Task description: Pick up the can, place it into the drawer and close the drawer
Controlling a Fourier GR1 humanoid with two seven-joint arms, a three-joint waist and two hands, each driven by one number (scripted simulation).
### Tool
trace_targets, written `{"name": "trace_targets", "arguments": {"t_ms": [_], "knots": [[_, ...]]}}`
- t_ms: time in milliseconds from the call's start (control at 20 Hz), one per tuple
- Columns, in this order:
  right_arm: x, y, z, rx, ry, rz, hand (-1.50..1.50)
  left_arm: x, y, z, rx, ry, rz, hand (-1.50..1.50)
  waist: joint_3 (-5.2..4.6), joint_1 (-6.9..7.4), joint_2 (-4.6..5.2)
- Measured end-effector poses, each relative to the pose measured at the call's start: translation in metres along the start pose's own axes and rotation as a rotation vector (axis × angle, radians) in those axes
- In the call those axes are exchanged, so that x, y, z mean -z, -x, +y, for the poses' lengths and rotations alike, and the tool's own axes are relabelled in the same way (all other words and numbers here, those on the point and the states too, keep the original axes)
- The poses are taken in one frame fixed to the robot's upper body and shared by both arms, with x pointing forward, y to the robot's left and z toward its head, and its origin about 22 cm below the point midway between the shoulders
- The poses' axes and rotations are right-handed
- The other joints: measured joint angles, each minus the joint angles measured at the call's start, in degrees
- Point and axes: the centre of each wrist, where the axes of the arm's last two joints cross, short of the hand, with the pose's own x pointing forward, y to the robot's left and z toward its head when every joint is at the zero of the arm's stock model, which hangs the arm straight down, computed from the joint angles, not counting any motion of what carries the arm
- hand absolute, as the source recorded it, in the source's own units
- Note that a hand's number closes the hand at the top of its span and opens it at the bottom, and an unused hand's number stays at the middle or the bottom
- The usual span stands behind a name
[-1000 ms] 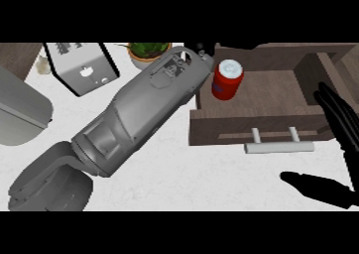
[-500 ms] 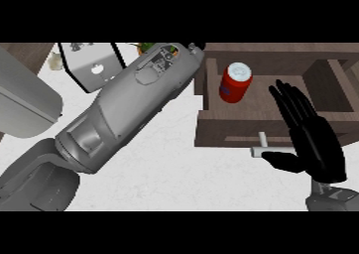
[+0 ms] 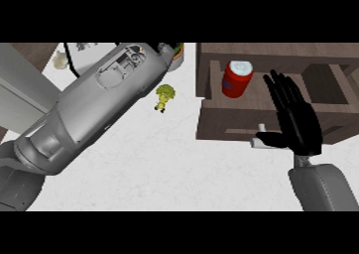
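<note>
The right robot hand (image 3: 296, 116) is extended flat with its fingers straight and together, holding nothing; the fingertips point toward the top of the view and the palm lies over the front panel of the drawer (image 3: 234, 124). The lower part of this robot hand covers part of the pale drawer handle (image 3: 260, 141), whose left end shows just beside the palm. The grey right forearm (image 3: 322, 191) enters from the lower right edge. The can (image 3: 236, 78), red with a light top, stands upright inside the open drawer, in its left part, just left of the fingertips and apart from them. The drawer is dark brown and pulled out over the white surface (image 3: 175, 168). The left forearm (image 3: 94, 109) runs diagonally from the lower left toward the upper centre; the left robot hand itself is not visible, so its state cannot be told. A small yellow-green object (image 3: 165, 96) lies on the surface between the left forearm and the drawer, near the drawer's left side.
</note>
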Motion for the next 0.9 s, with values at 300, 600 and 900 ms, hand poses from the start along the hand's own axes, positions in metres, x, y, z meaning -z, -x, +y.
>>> {"name": "trace_targets", "arguments": {"t_ms": [300,600,900], "knots": [[0.023,0.012,0.018,-0.081,0.041,0.003,-1.5,0.0,-0.004,0.024,0.002,0.004,0.001,-1.5,-0.56,0.68,-0.3],[0.047,0.023,0.027,-0.141,0.075,0.022,-1.5,-0.005,0.0,0.043,0.005,0.014,0.025,-1.5,-0.52,1.61,-0.12],[0.074,0.025,0.036,-0.152,0.125,0.052,-1.5,-0.012,0.005,0.061,0.006,0.012,0.042,-1.5,-0.08,1.78,0.47]]}}
